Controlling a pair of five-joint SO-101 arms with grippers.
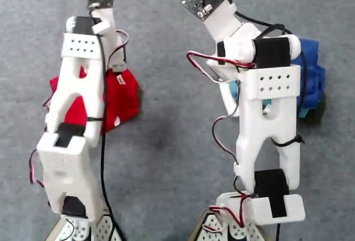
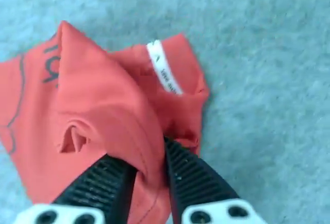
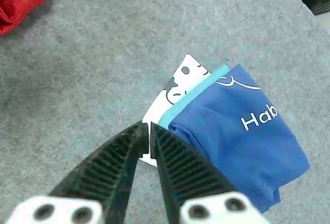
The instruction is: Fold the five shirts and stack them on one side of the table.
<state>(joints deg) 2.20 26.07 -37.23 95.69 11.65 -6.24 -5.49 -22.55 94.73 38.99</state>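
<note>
A crumpled red shirt [image 1: 125, 94] lies on the grey table's left half, under the left arm. In the left wrist view my left gripper [image 2: 150, 157] is shut on a fold of this red shirt [image 2: 103, 95], whose white neck label [image 2: 164, 73] faces up. On the right half sits a folded stack: a blue shirt [image 3: 242, 136] on top, a teal shirt [image 3: 193, 98] beneath it, and a white printed shirt [image 3: 180, 80] at the bottom. My right gripper [image 3: 146, 131] hovers shut over the white shirt's edge, holding nothing.
The grey felt-like table [image 1: 166, 141] has open room between the two arms and in front of the red shirt. The blue stack [image 1: 312, 80] sits close to the table's right edge. The far table edge runs along the top of the high view.
</note>
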